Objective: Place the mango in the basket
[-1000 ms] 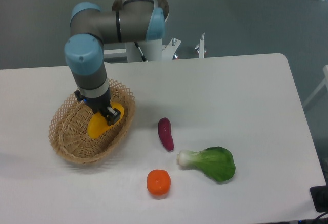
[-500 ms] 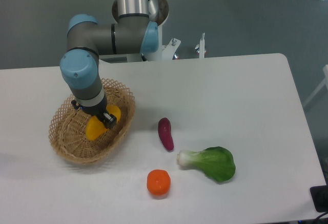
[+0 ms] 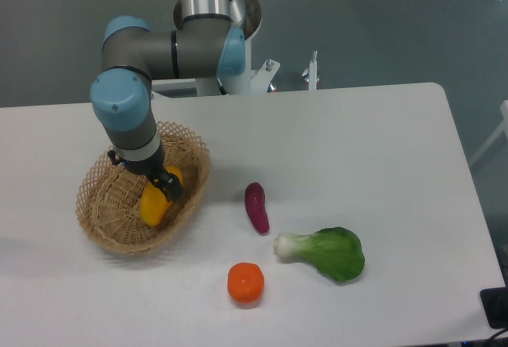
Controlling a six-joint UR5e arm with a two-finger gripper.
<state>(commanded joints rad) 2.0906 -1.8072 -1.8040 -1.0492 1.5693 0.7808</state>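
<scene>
Nearest me, close to the front edge of the table and a little left of its middle, I see a round orange fruit sitting alone. Just behind it and to the right lies a bok choy, white stalk end pointing left, dark green leaves spread toward the right. The two are near each other but apart.

Further in, about mid-depth on the table, a slim purple sweet potato lies nearly lengthwise front to back, just above the bok choy's stalk end and not touching it.

Left of that, toward the left edge, sits the basket, a shallow oval of tan wicker with an open lattice rim. The mango is inside it, toward the right half, tilted with its lower end on the weave and its upper end under the tool. I read yellow-orange skin, smooth.

The gripper is down inside the basket, dark fingers opened wide at the upper part of the mango, so I log it as letting go of the mango. Whether the mango's lower end bears weight on the basket floor I cannot tell.

Behind, the arm's grey and blue wrist rises from the basket to the elbow joint, and the column stands at the far edge.
</scene>
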